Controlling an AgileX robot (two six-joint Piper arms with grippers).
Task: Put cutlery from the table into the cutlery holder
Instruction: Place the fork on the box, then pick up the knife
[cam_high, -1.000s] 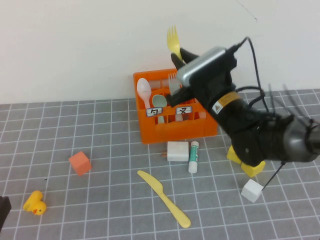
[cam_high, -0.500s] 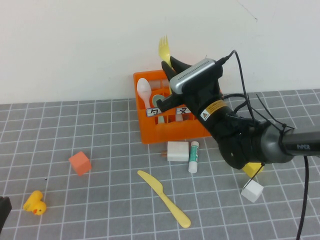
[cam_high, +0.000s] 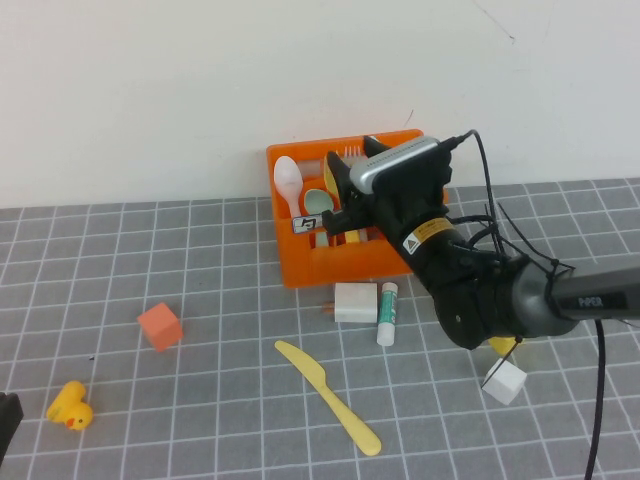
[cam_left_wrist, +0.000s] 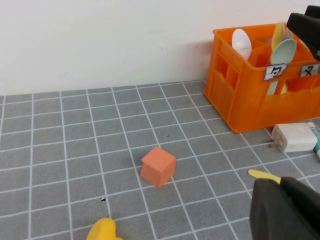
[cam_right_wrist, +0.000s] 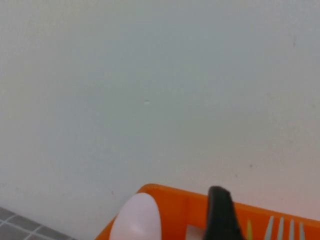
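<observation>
The orange cutlery holder (cam_high: 310, 262) stands at the back of the table (cam_high: 200, 260). My right gripper (cam_high: 338, 185) is low over it, opening to let go of the yellow fork (cam_high: 329, 168), whose lower part is down inside a compartment. In the right wrist view one dark finger (cam_right_wrist: 220, 215) stands beside a yellow tine (cam_right_wrist: 248, 231). The mint-green spoon (cam_high: 318, 202) stands in the holder. The yellow knife (cam_high: 325, 395) lies flat on the table in front. My left gripper (cam_left_wrist: 287, 210) is shut and empty, high at the near left, with the knife's tip (cam_left_wrist: 262, 174) just beyond it.
A white spoon (cam_high: 288, 176) and white fork (cam_right_wrist: 285, 230) stand in the holder. A white charger (cam_high: 355, 301) and a glue stick (cam_high: 387, 312) lie before it. An orange cube (cam_high: 160, 326), a yellow duck (cam_high: 70, 406) and a white cube (cam_high: 503, 381) are on the table.
My right gripper has come down and left with the yellow fork, from high above the holder to inside its top. The fork's head has dropped to rim height. The left arm has not moved.
</observation>
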